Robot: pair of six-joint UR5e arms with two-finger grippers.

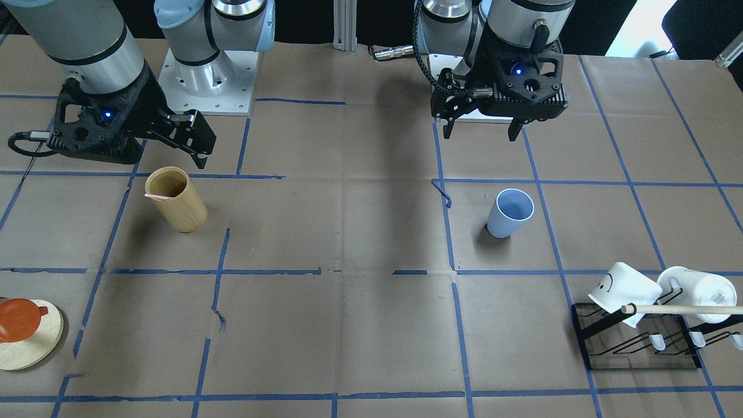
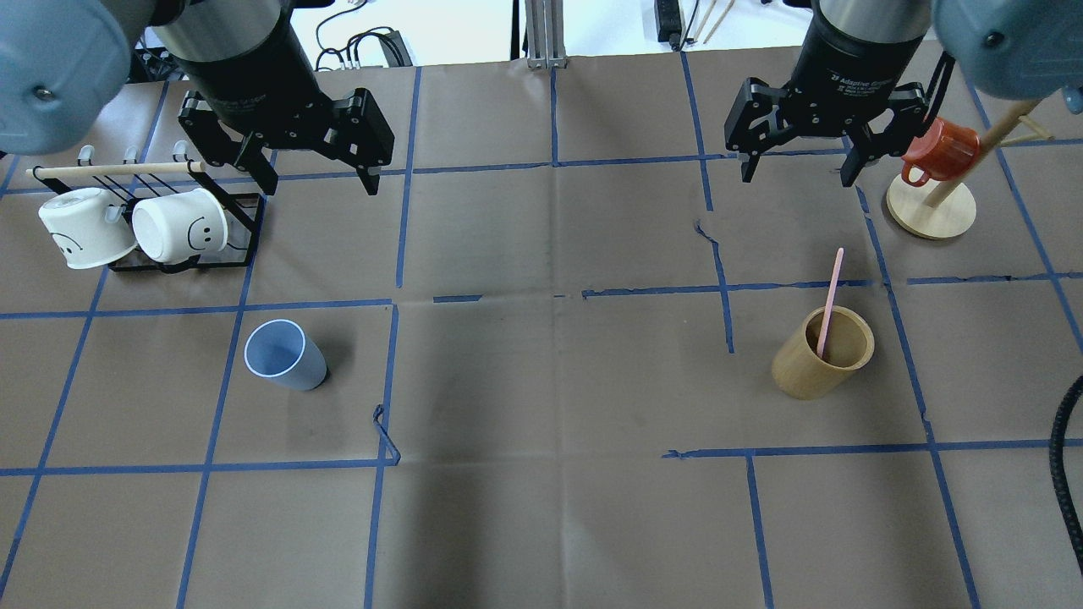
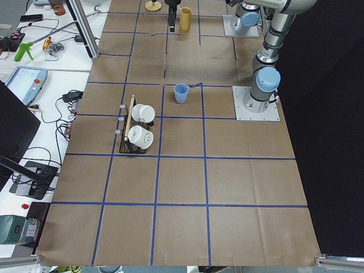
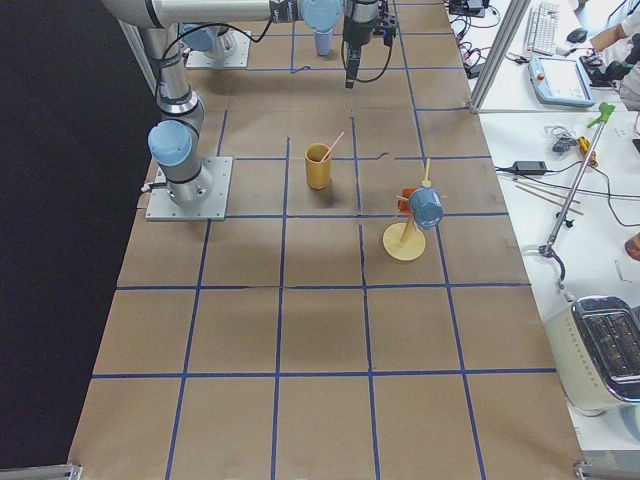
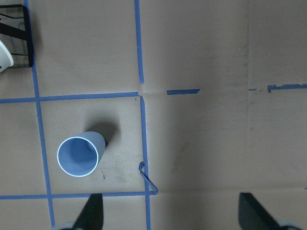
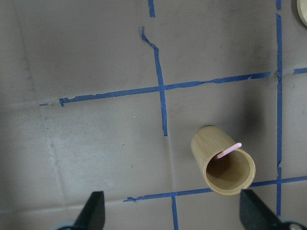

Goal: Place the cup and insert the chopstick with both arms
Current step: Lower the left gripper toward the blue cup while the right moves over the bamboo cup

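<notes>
Both arms hang above the counter (image 2: 550, 381) with nothing in their grip. The left pincer (image 2: 321, 187) has its 2 fingers spread wide apart and empty, poised over the far part of the counter beside the black rack (image 1: 603, 326). The right pincer (image 2: 797, 178) is likewise released, fingers apart, hovering near the wooden stand (image 2: 931, 211) that carries a red mug (image 2: 946, 149).

The blue cup (image 2: 283, 355) stands upright, mouth up, on the robot's left half of the counter, inside 1 square of the blue tape (image 2: 474, 167) grid, nearer the robot than the rack and apart from it. The left wrist view looks straight down into its open mouth.

On the robot's right half the bamboo holder (image 2: 822, 353) stands upright, well apart from the blue cup. The pink chopstick (image 2: 830, 298) sits inside it, tilted, its lower end within the holder and its upper end leaning over the far rim.

2 white mugs (image 2: 179, 226) hang on the rack, 1 showing a smiley face
</notes>
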